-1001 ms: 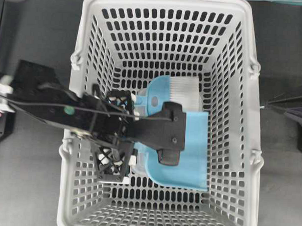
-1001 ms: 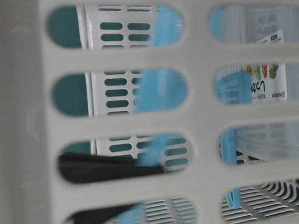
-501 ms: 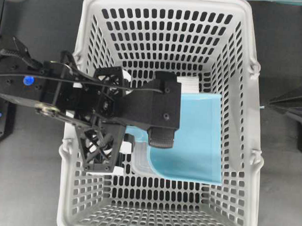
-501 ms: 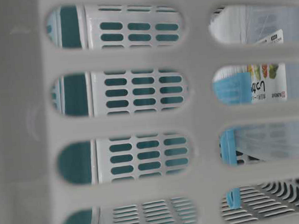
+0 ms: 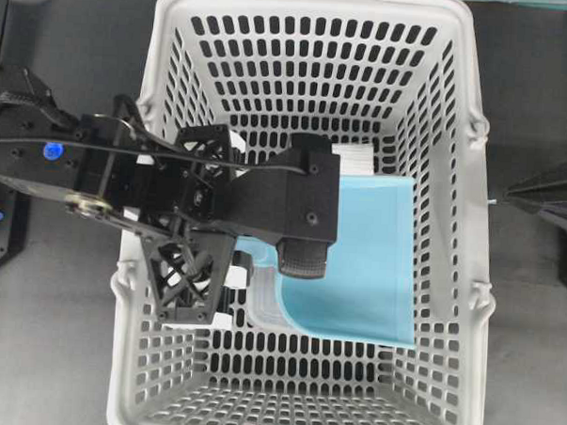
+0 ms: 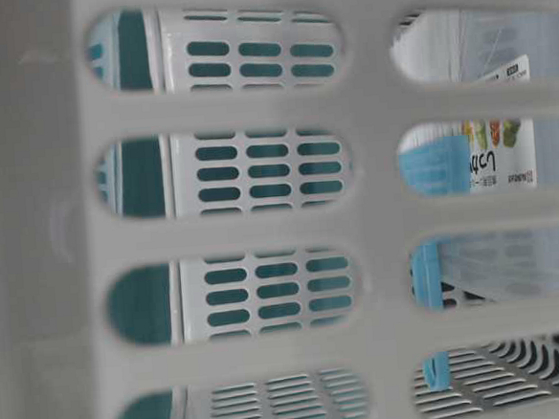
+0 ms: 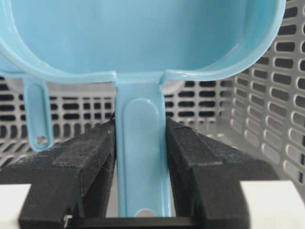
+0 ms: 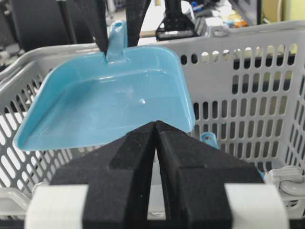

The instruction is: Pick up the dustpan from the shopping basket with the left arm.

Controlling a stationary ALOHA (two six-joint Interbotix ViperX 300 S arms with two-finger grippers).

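The light blue dustpan (image 5: 366, 263) hangs above the floor of the grey shopping basket (image 5: 457, 107), pan about level. My left gripper (image 7: 140, 126) is shut on the dustpan's thin handle (image 7: 141, 157), one pad on each side. In the overhead view the wrist block hides the fingertips. The right wrist view shows the dustpan (image 8: 109, 105) raised near rim height inside the basket (image 8: 248, 81). My right gripper (image 8: 156, 125) is shut and empty, outside the basket's right wall (image 5: 510, 192).
The blue hand brush lies on clear plastic containers under the dustpan; its white bristles (image 5: 356, 159) and holed handle (image 7: 35, 114) show. The left arm reaches in over the basket's left wall. A labelled package (image 6: 501, 156) shows through the slots.
One second ago the dustpan lay low on the brush. My left gripper has lifted it higher. Nothing has moved in the last half second.
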